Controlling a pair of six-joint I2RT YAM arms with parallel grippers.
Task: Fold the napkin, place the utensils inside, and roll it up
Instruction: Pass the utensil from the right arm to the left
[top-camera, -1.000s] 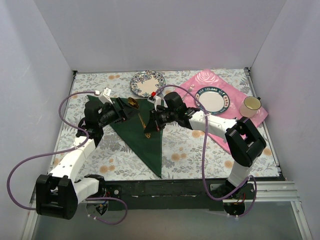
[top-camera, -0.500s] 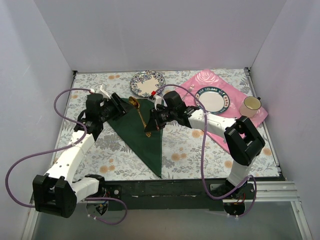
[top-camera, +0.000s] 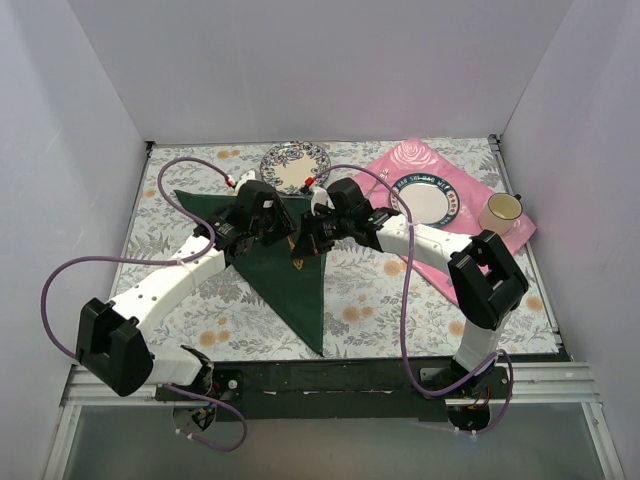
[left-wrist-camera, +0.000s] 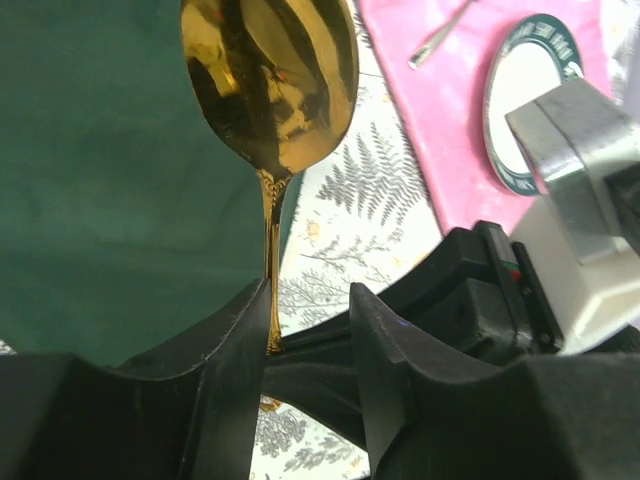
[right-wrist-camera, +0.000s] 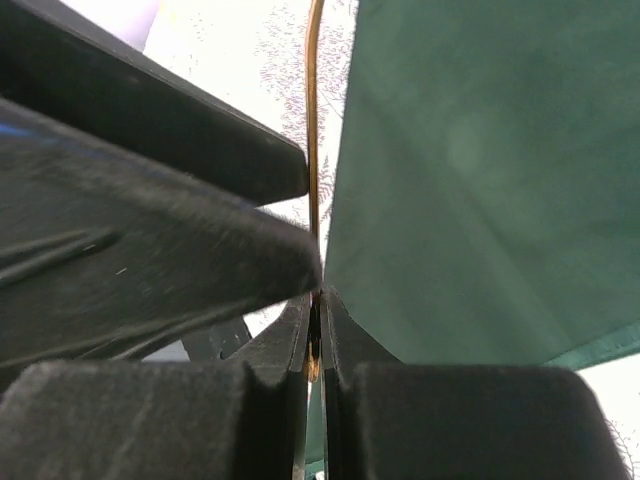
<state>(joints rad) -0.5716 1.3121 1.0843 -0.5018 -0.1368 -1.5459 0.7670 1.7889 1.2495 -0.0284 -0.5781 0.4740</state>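
The dark green napkin (top-camera: 290, 290) lies folded in a long triangle on the floral table; it also fills the left wrist view (left-wrist-camera: 110, 180) and the right wrist view (right-wrist-camera: 480, 170). A gold spoon (left-wrist-camera: 270, 90) hangs above its upper edge, bowl away from the grippers. My right gripper (top-camera: 303, 240) (right-wrist-camera: 315, 295) is shut on the spoon's thin handle (right-wrist-camera: 313, 150). My left gripper (top-camera: 283, 228) (left-wrist-camera: 310, 295) meets it from the left. Its jaws stand apart, and the handle lies against the inner face of one finger (left-wrist-camera: 245, 330). No other gold utensil shows.
A blue floral plate (top-camera: 295, 165) sits at the back. A pink placemat (top-camera: 410, 155) at the right carries a teal-rimmed plate (top-camera: 425, 200), a cup (top-camera: 500, 212) and a silver utensil (left-wrist-camera: 440, 35). White walls close in the table.
My left arm shifted slightly right to the spoon, and its jaws narrowed around the handle. The right gripper kept its hold on the spoon and barely moved.
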